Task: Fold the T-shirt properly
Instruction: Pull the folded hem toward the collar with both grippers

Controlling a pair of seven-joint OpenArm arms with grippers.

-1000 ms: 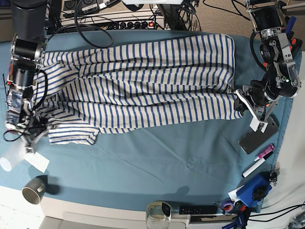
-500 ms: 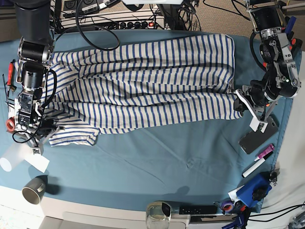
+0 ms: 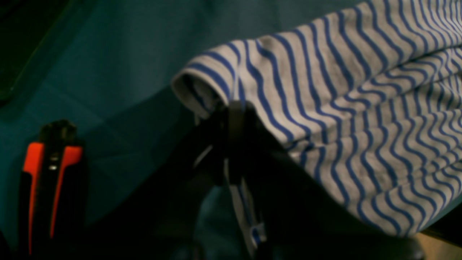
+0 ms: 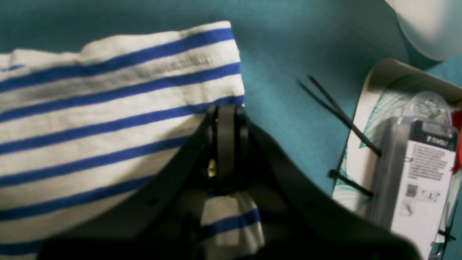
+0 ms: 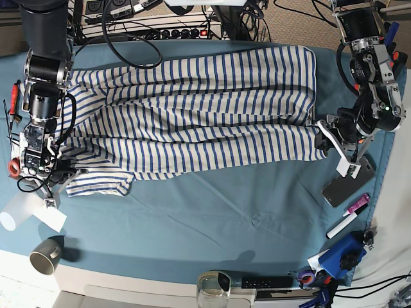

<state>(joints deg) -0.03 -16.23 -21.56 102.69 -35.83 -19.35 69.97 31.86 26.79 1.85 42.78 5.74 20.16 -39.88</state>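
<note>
Spread lengthwise across the far half of the teal tablecloth (image 5: 212,212), the T-shirt (image 5: 192,109) lies mostly flat with long lengthwise creases, its white cloth crossed by thin blue stripes. Its hem end reaches toward 3 o'clock in the base view and its sleeve end toward 9 o'clock, where a short sleeve flap sticks out toward 7 o'clock.

At the 3 o'clock end the left gripper (image 5: 324,131) has its fingers together on the near hem corner; in the left wrist view the striped cloth (image 3: 343,108) curls up and over the dark closed fingertips (image 3: 234,108), so the corner is pinched and lifted a little off the tablecloth (image 3: 108,54).

At the 8 o'clock end the right gripper (image 5: 61,172) sits on the edge of the sleeve flap. The right wrist view shows its two black fingertips (image 4: 225,119) pressed together on the corner of the sleeve (image 4: 108,108), with a strip of striped cloth hanging between the finger bases below.

Beyond the shirt, a phone (image 5: 347,183) lies just under the left gripper at 4 o'clock, with a white and pink marker (image 5: 349,216) near it and a blue object (image 5: 340,253) closer to the table's edge. At 7 o'clock a grey cup (image 5: 45,256) stands upright, with a white card (image 5: 52,217) between it and the right gripper. A packaged item with a printed label (image 4: 422,173) shows just beside the sleeve corner in the right wrist view, and black cable ties (image 4: 335,108) lie across the tablecloth there. An orange and black tool (image 3: 50,180) stands at 8 o'clock in the left wrist view.
</note>
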